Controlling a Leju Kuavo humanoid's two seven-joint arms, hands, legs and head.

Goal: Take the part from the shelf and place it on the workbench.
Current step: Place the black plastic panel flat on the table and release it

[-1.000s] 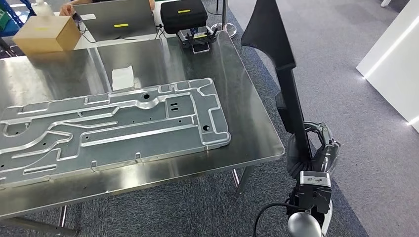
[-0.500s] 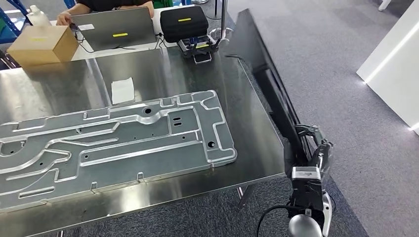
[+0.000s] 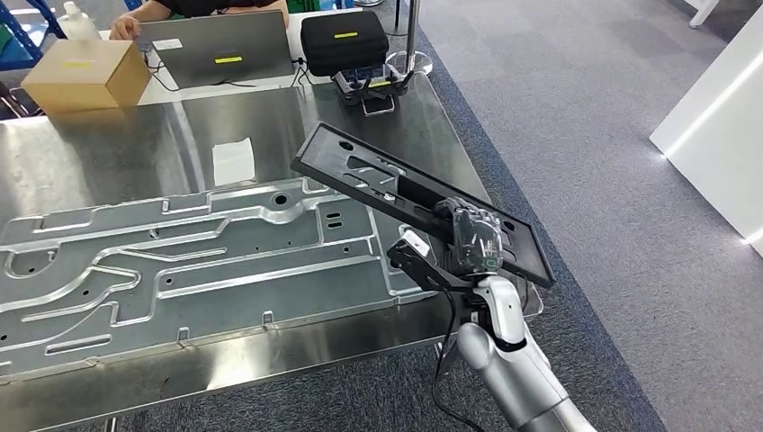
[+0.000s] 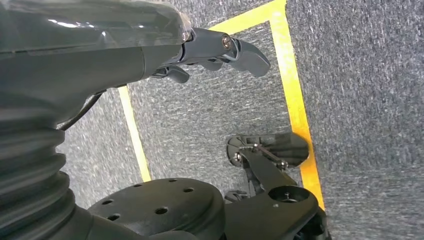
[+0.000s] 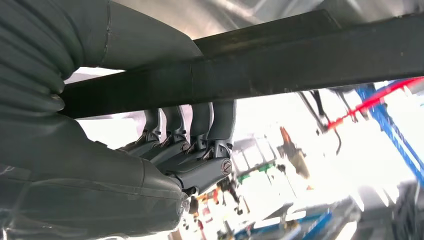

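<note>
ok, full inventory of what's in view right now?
black part: 1, black, long flat panel, held tilted over workbench's right edge
metal plate: 1, silver, flat on workbench
workbench: 1, steel
white sheet: 1, white, on workbench behind plate
cardboard box: 1, brown, far left
laptop: 1, grey, far table
black case: 1, beside laptop
right hand: grips black part
left hand: hangs over carpet, holds nothing

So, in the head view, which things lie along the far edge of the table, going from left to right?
Cardboard box → laptop → black case → controller.
</note>
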